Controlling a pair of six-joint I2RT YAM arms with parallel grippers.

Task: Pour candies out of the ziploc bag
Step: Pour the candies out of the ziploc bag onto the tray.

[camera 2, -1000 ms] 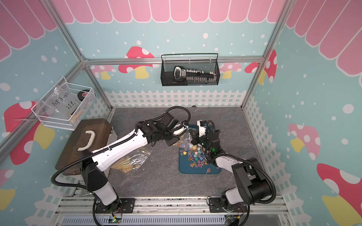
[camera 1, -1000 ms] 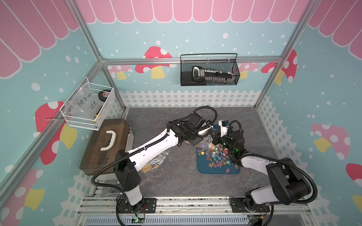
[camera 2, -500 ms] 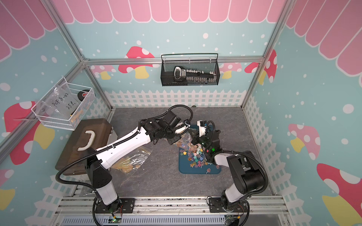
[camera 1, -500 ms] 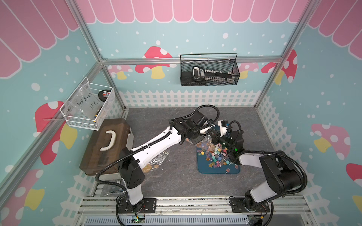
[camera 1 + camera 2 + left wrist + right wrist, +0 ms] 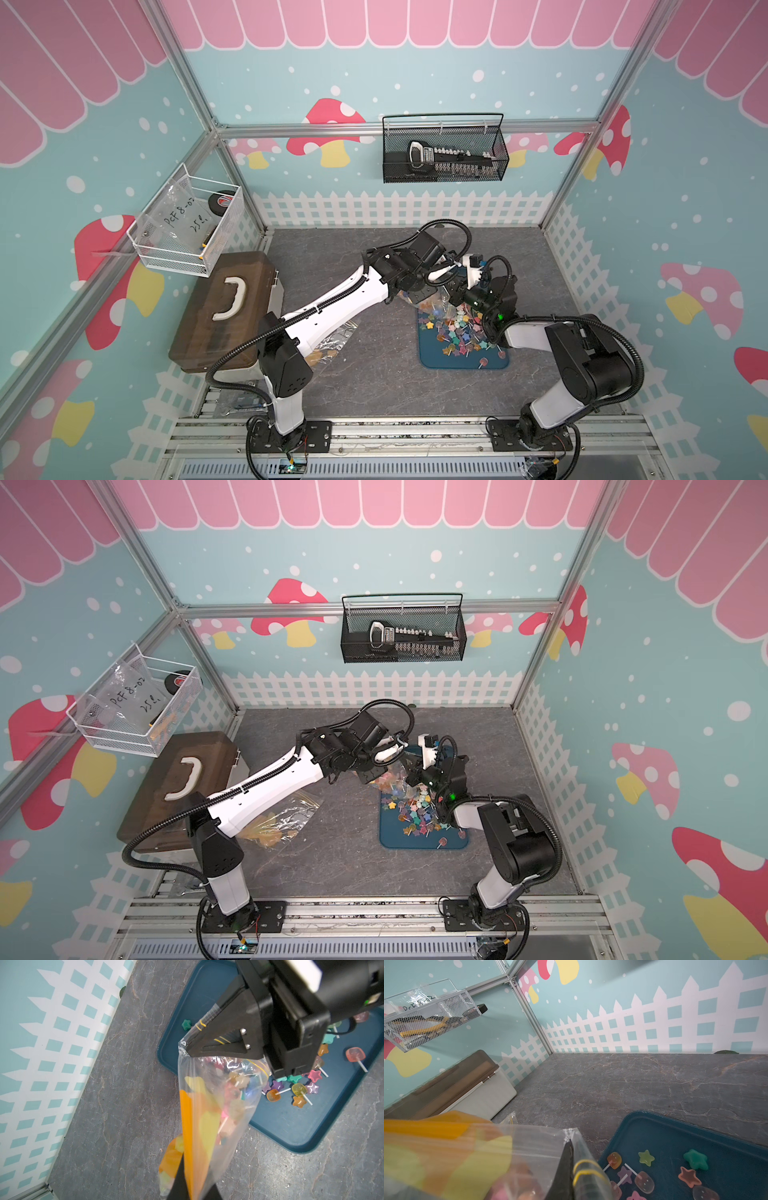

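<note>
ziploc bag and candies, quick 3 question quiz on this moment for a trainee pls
1. True or false: loose candies already lie on the blue tray.
2. Pick one: which hand pinches the zip edge of the ziploc bag? A left, B right, C neither.
3. Short answer: is the bag empty?

Key
1. True.
2. B. The right hand is shut on the zip edge, as the left wrist view shows.
3. No, candies show through the clear plastic.
</note>
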